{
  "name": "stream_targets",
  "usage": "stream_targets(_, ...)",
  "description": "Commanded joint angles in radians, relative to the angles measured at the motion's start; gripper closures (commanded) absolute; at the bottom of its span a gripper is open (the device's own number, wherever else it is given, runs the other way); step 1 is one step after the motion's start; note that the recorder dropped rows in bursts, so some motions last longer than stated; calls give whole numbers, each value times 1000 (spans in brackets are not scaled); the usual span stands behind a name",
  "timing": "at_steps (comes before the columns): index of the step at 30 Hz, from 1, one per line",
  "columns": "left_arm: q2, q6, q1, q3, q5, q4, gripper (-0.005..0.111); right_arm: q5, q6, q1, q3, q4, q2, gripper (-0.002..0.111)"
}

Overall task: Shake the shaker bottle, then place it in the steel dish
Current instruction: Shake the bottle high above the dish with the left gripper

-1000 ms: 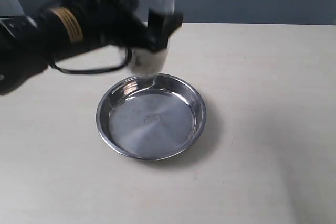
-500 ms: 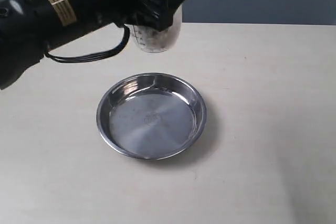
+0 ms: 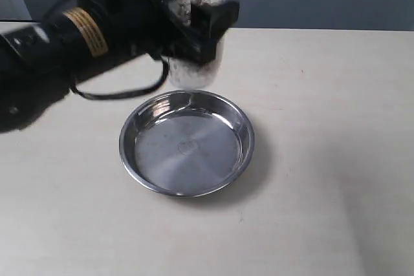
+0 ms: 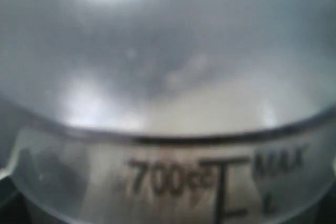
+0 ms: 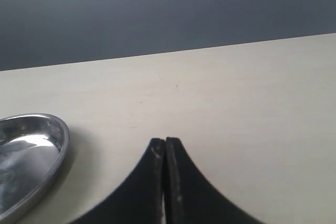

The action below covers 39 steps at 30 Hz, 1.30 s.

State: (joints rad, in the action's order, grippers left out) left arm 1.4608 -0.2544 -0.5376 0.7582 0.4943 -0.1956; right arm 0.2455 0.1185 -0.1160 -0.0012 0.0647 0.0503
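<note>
The shaker bottle (image 3: 194,37) hangs in the air behind the steel dish (image 3: 186,143), blurred by motion, with white grains thrown up near its top. My left gripper (image 3: 200,27) is shut on the shaker bottle around its middle. In the left wrist view the shaker bottle (image 4: 168,129) fills the frame, its black "700cc" and "MAX" marks showing; the fingers are hidden. The steel dish's rim (image 5: 58,145) shows at the side of the right wrist view. My right gripper (image 5: 165,142) is shut with nothing in it, over bare table beside the dish, and is outside the exterior view.
The pale table (image 3: 323,127) stretches to the right of the dish. A black cable (image 3: 116,92) loops under the left arm, just behind the dish. A dark wall stands behind the table's far edge.
The left arm has been swinging the bottle up and down: low over the dish's far rim, then raised, now lower again with the grains flung upward. The dish has not moved.
</note>
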Motion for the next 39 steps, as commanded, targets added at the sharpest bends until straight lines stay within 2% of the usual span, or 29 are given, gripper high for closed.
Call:
stream_targets(1, 92, -31, -4, -60, -46, 57, 106, -9, -2, -2, 1, -3, 4, 109)
stream_targets(4, -51, -31, -13, -2, 53, -26, 106, -9, -2, -2, 1, -3, 4, 109)
stream_targets(7, -158, -3, -13, 48, -19, -47, 106, -9, -2, -2, 1, -3, 4, 109)
stream_targets(9, -123, 34, -12, 14, -137, -18, 106, -9, -2, -2, 1, -3, 4, 109)
stream_targets(13, 2, 51, 10, -77, -122, 91, 106, -9, -2, -2, 1, -3, 4, 109)
stream_targets(15, -48, 53, 10, -43, -79, 19, 106, -9, -2, -2, 1, -3, 4, 109)
stream_targets(17, -144, 53, 7, 45, -45, -82, 106, -9, -2, -2, 1, -3, 4, 109)
stream_targets(20, -205, 53, 9, 120, -140, -35, 106, -9, -2, -2, 1, -3, 4, 109)
stream_targets(22, -141, 53, 9, 70, -213, 30, 106, -9, -2, -2, 1, -3, 4, 109)
stream_targets(26, 14, 31, 5, -59, -136, 152, 106, -9, -2, -2, 1, -3, 4, 109)
stream_targets(29, -44, 27, -6, -39, -36, 87, 106, -9, -2, -2, 1, -3, 4, 109)
stream_targets(32, -147, 27, -6, 35, 44, 42, 106, -9, -2, -2, 1, -3, 4, 109)
stream_targets(35, -149, 27, -6, 35, -21, 15, 106, -9, -2, -2, 1, -3, 4, 109)
stream_targets(37, -54, 27, -6, -29, -77, 26, 106, -9, -2, -2, 1, -3, 4, 109)
stream_targets(39, 54, 12, -3, -98, -62, 107, 106, -9, -2, -2, 1, -3, 4, 109)
